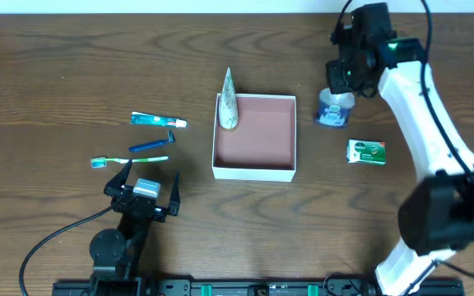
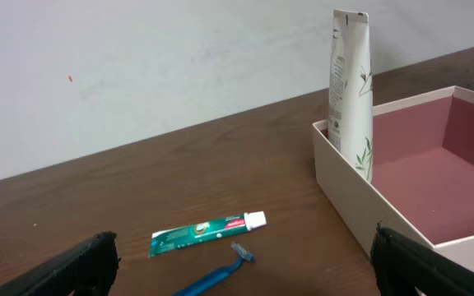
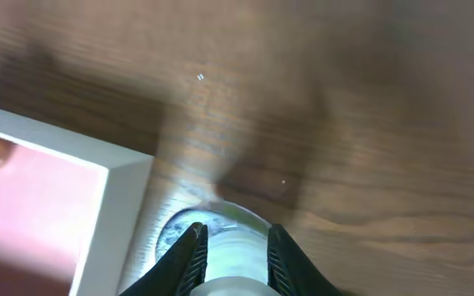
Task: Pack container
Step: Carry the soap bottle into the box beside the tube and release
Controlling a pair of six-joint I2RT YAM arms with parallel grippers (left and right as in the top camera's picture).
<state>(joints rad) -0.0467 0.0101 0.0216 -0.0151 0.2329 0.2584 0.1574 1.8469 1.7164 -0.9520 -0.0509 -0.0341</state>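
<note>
Container (image 1: 253,172), white-walled and square with a matte pink floor, sits just left of the right pincer (image 3: 234,249). Its fingers straddle a round translucent jar (image 1: 334,112) and clench it. Bare woodgrain desk (image 1: 56,66) lies beyond. Well apart, the left pincer (image 1: 149,174) gapes released.

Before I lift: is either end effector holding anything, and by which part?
Left end effector is open, empty. Right end effector grips the small white jar near its top.
</note>
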